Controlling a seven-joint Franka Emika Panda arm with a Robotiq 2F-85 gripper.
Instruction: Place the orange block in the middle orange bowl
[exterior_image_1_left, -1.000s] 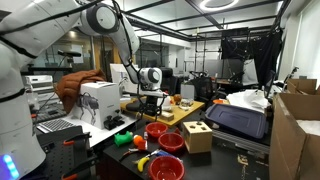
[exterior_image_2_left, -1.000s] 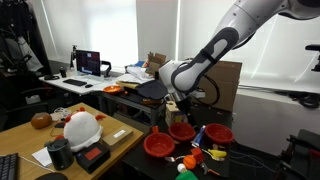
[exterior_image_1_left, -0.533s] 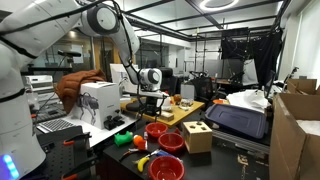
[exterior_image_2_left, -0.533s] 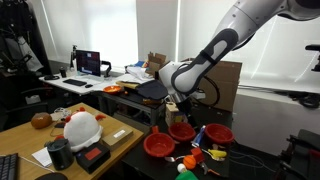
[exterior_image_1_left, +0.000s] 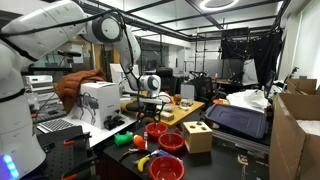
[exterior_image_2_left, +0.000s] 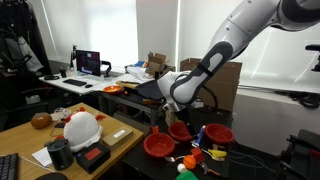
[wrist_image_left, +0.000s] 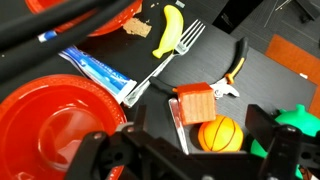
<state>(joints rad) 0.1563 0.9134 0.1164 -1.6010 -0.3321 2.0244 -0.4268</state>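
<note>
Hovering above black tabletop (wrist_image_left: 290, 75): claw (wrist_image_left: 185, 150), fingers spread wide, gripping nothing. Orange wooden cube block (wrist_image_left: 195, 102) lies on tabletop just ahead of claw in wrist view, roughly centred between fingers, just beside orange ball (wrist_image_left: 220, 133). Cube, so no long axis. Middle orange-red bowl (exterior_image_1_left: 171, 141) near. Straight descent judged sufficient.

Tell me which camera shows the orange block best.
The wrist view: the orange block sits near the middle, large and unobstructed, beside an orange ball. In the first exterior view it is hard to pick out among the clutter by the red bowls.
</note>
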